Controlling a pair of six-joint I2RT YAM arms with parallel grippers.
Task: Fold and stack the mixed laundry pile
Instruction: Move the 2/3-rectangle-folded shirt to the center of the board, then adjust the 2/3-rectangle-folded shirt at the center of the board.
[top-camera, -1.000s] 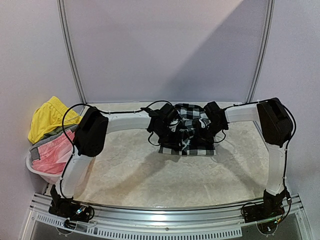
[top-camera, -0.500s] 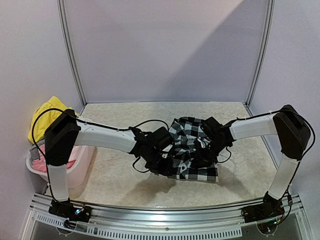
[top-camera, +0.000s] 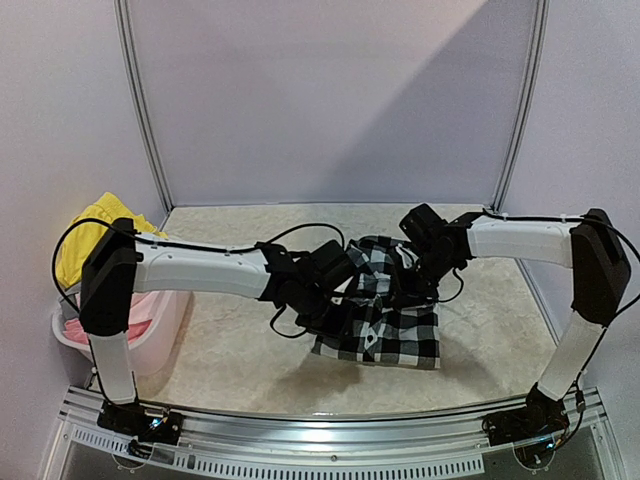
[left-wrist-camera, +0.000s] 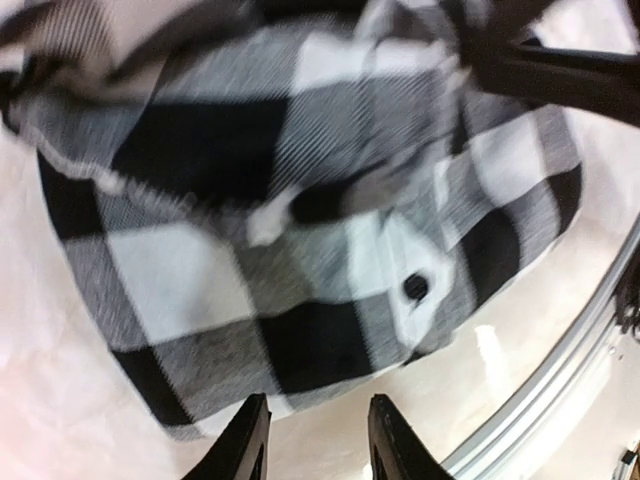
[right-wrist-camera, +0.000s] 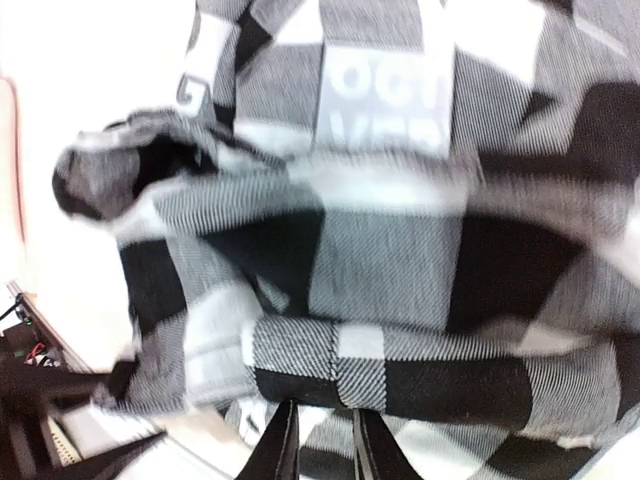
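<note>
The black-and-white checked shirt (top-camera: 395, 335) lies bunched at its far end and spread at its near end in the middle of the table. My right gripper (top-camera: 415, 285) is over its upper part. In the right wrist view the right gripper (right-wrist-camera: 325, 430) is part open at a folded edge of the shirt (right-wrist-camera: 400, 250), whose white lettering (right-wrist-camera: 385, 95) shows further off. My left gripper (top-camera: 335, 300) is at the shirt's left side. In the left wrist view the left gripper (left-wrist-camera: 320, 430) stands open, bare table between its fingers and the shirt's hem (left-wrist-camera: 300, 250) just beyond the tips. A yellow garment (top-camera: 95, 235) and a pink one (top-camera: 72, 328) rest in the basket.
The white plastic basket (top-camera: 150, 340) stands at the left edge of the table, partly behind my left arm's elbow. An aluminium rail (top-camera: 320, 440) runs along the near edge and shows in the left wrist view as the rail (left-wrist-camera: 560, 360). Two frame posts (top-camera: 140, 110) rise at the back.
Both arms have carried the shirt from the back middle toward the near side. It now reaches lower and lies more spread. The left elbow has swung left over the basket.
</note>
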